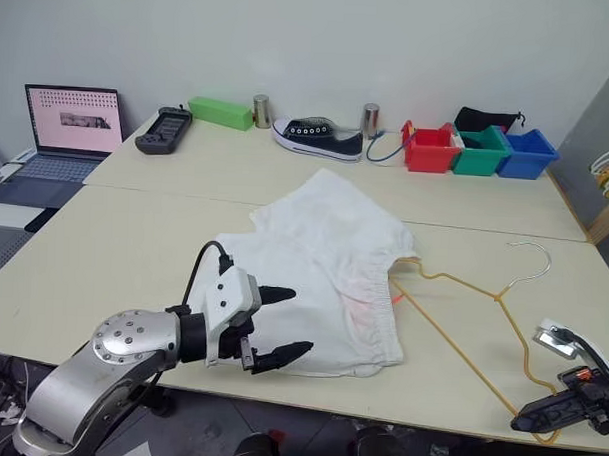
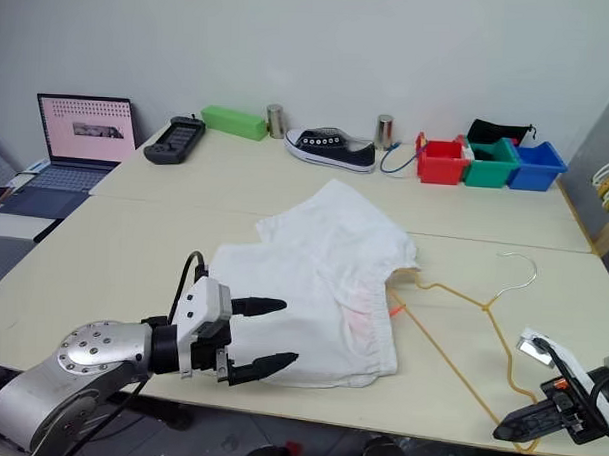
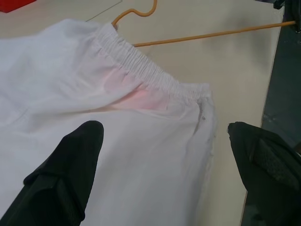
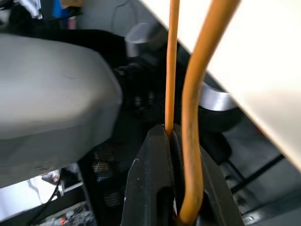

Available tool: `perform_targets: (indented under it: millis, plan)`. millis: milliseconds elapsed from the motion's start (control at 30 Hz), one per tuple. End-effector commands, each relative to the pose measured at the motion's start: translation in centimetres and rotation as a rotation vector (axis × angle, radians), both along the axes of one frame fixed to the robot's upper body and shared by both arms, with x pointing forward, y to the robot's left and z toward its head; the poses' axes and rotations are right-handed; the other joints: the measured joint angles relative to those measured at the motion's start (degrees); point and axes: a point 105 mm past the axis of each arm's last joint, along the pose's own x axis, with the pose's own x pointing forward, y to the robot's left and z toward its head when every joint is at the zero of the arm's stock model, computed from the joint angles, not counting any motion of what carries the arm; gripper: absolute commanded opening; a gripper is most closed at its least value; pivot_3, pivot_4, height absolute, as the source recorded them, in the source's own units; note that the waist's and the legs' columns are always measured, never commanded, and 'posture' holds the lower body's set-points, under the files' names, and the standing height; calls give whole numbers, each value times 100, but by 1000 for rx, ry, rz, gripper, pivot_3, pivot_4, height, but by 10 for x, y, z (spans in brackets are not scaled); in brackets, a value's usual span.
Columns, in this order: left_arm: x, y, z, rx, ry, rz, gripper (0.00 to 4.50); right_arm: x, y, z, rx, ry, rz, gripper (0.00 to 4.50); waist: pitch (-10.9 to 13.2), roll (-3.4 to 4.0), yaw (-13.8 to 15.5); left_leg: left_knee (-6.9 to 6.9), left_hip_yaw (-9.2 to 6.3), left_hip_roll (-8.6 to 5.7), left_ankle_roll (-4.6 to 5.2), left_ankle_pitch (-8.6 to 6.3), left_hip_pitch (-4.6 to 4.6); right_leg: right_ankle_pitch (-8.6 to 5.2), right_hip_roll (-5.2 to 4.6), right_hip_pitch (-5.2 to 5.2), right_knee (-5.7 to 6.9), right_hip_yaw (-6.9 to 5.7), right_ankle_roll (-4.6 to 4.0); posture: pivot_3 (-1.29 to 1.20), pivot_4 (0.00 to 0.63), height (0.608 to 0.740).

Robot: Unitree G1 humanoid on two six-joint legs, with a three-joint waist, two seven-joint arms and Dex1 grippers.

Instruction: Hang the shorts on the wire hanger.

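the right gripper [image 1: 538, 421] sits at the near right edge of the table [image 1: 134, 252], its black fingers clamped tight on the near corner of the wire hanger [image 1: 461, 344]; the right wrist view shows the yellow wire bent between the closed fingers. from there the hanger's thin yellow triangle runs back across the table to the shorts [image 1: 323, 279], its far corner tucked at their waistband, and its silver hook lies toward the right edge. the left gripper [image 1: 281, 327] hovers over the near left part of the shorts with its two fingers spread wide and nothing between them. the shorts lie flat and rumpled mid-table, elastic waistband toward the hanger, a faint orange-red showing through the fabric there. well behind them along the far side stand a black sneaker [image 1: 318, 138], two metal cylinders [image 1: 262, 110], a green box [image 1: 220, 112], a black handheld device [image 1: 165, 130], and red, green and blue bins [image 1: 477, 151]. a laptop [image 1: 68, 130] stands open to the far left.
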Motion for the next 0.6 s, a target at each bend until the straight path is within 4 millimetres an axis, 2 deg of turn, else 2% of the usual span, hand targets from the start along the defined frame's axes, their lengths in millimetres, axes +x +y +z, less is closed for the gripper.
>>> perform_targets:
  millis: [33,200,333,433,600]
  plan:
    - [0,-1,4,13,-32,-19,4486,5,20,12,75,-49,44,0,-1,0,-11,0,0,0,-1,-1,0,1,0,0,0,-1,2,-208,60,740]
    - [0,-4,4,13,-36,-28,4486,15,31,-6,51,-44,-12,0,-2,-3,-11,1,-2,3,-6,-4,-3,4,5,-2,0,-1,9,-208,60,740]
    - [1,-2,4,22,-39,-30,4486,15,29,-19,7,-39,-34,0,-6,2,-8,2,-4,-3,-6,-4,-18,4,5,-11,2,1,14,-201,50,740]
    - [0,-2,3,24,-39,-30,4486,13,25,-23,-20,-49,-30,0,-7,1,-3,4,-6,-3,-6,-4,-24,3,5,-15,4,-2,17,-208,49,740]
    - [0,-5,2,23,-40,-37,4486,21,27,-27,-24,-19,-104,0,-9,-2,-25,5,-6,-3,-5,-4,-25,3,6,-16,5,-2,17,-210,47,740]
